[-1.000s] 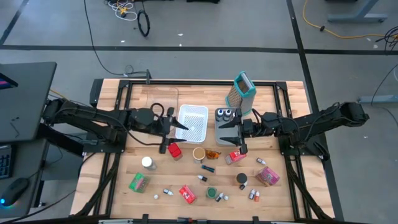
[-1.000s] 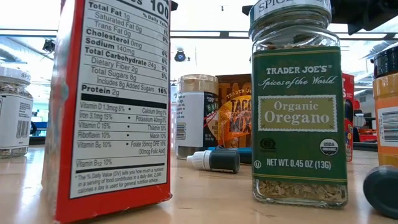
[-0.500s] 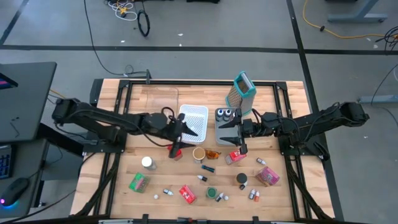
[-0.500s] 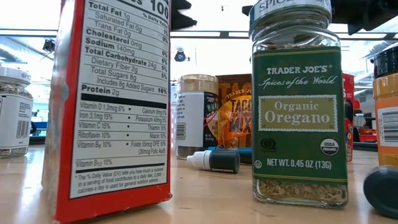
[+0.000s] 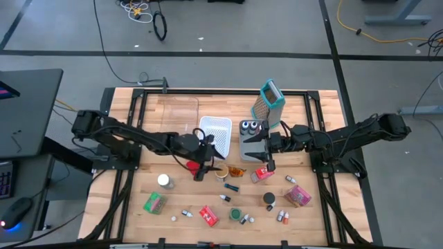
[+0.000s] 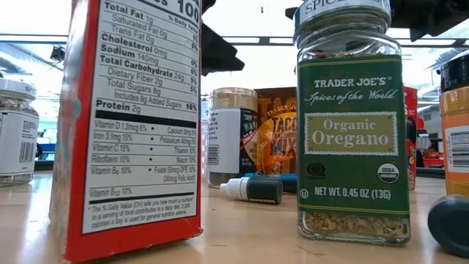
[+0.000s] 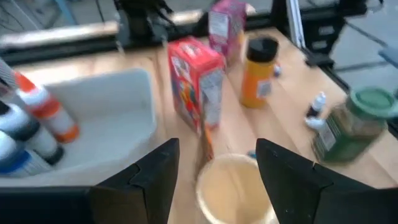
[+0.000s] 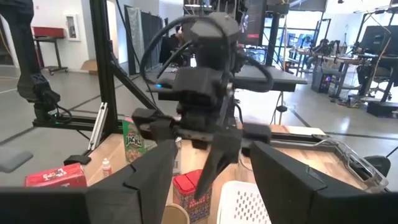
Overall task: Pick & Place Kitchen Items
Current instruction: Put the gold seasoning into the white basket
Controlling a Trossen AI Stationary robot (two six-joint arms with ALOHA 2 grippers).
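Landmark: white perforated bin (image 5: pixel 214 133) at the middle of the table (image 5: pixel 159 117). Left gripper (image 5: pixel 210 166), just in front of the bin, fingers spread and grasping nothing, poised over a spice jar with a tan lid (image 7: pixel 235 188) that stands just in front of the bin; in the left wrist view the jar's tan lid lies between the two dark fingers. Right gripper (image 5: pixel 257 150), to the right of the bin above the grey bin (image 5: pixel 250 140), fingers apart, empty, behind a red packet (image 5: pixel 262 173). A red jar (image 5: pixel 194 167) sits just left of the spice jar. Remaining kitchen items lie scattered farther in front of the bin: green packet (image 5: pixel 154 203), red packet, pink packet (image 5: pixel 299 196), oregano jar (image 6: pixel 352 125), small dropper bottles. Metal grater (image 5: pixel 268 102) stands behind and right of the bin.
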